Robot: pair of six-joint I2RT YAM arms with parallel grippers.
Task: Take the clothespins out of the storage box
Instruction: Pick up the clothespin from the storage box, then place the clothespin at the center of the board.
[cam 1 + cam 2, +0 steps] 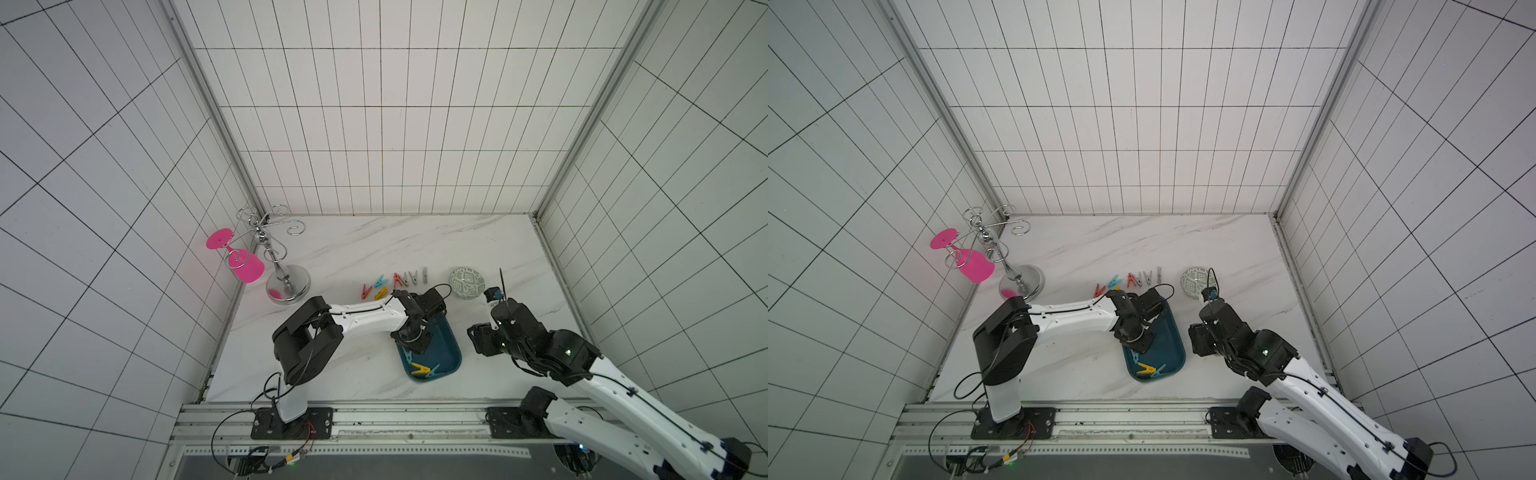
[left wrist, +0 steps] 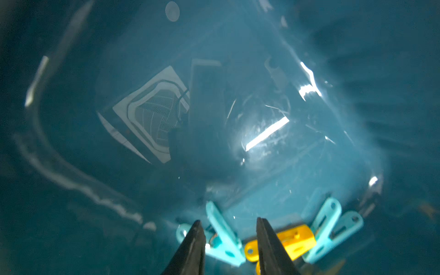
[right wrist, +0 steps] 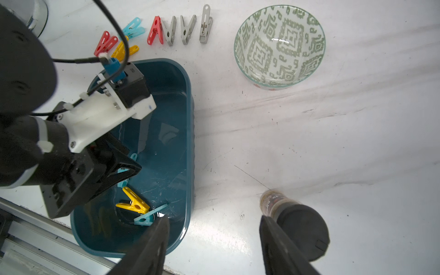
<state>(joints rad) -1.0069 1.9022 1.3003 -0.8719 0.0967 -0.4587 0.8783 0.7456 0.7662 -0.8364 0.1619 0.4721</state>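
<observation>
Since 3 small plastic clothespins (image 3: pixel 134 204) lie in the dark teal plastic storage box (image 3: pixel 188 142), left gripper (image 2: pixel 228 220) sits inside, jaws part-open astride a light-blue one (image 2: pixel 223 233), ungripped; right gripper (image 3: pixel 213 217) waits open, empty.

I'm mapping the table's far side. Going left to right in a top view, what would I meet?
pink wine glass → chrome rack base → clothespins laid in a row → green-patterned bowl
</observation>
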